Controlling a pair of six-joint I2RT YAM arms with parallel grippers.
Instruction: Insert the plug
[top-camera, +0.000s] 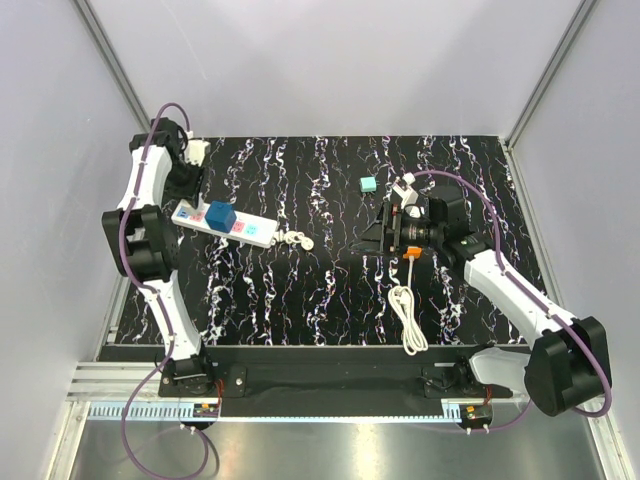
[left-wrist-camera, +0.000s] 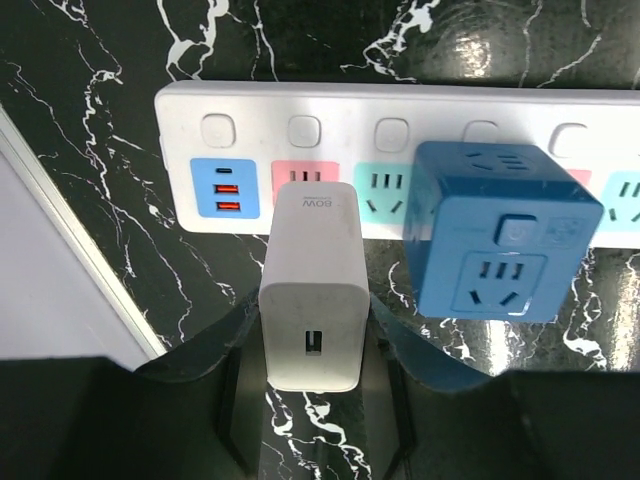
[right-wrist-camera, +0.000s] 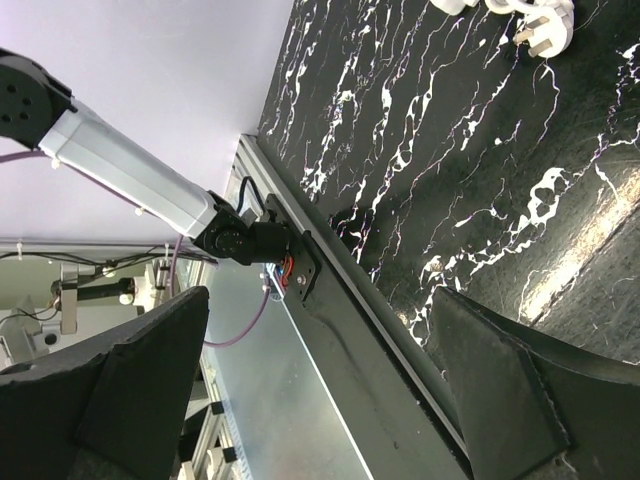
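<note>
**Plug (left-wrist-camera: 310, 300) at the pink socket (left-wrist-camera: 305, 178), not yet let go**

The left gripper (left-wrist-camera: 312, 340) pinches the plug between narrow fingers, with its far end on the pink socket of the white strip (left-wrist-camera: 440, 100). The prongs are hidden, so I cannot tell whether it is fully home. What is left is probably a last press and the release.

Nearest the bases lies one white cable (top-camera: 405, 315), running to one orange strip (top-camera: 412, 257). The right gripper (right-wrist-camera: 320, 375) is above it, fingers wide and empty. Farther out is the white strip's own bundled cord with its one plug. Beyond it the one white strip carries one blue cube (left-wrist-camera: 500, 240). Farthest is one teal cube (top-camera: 368, 184).
</note>
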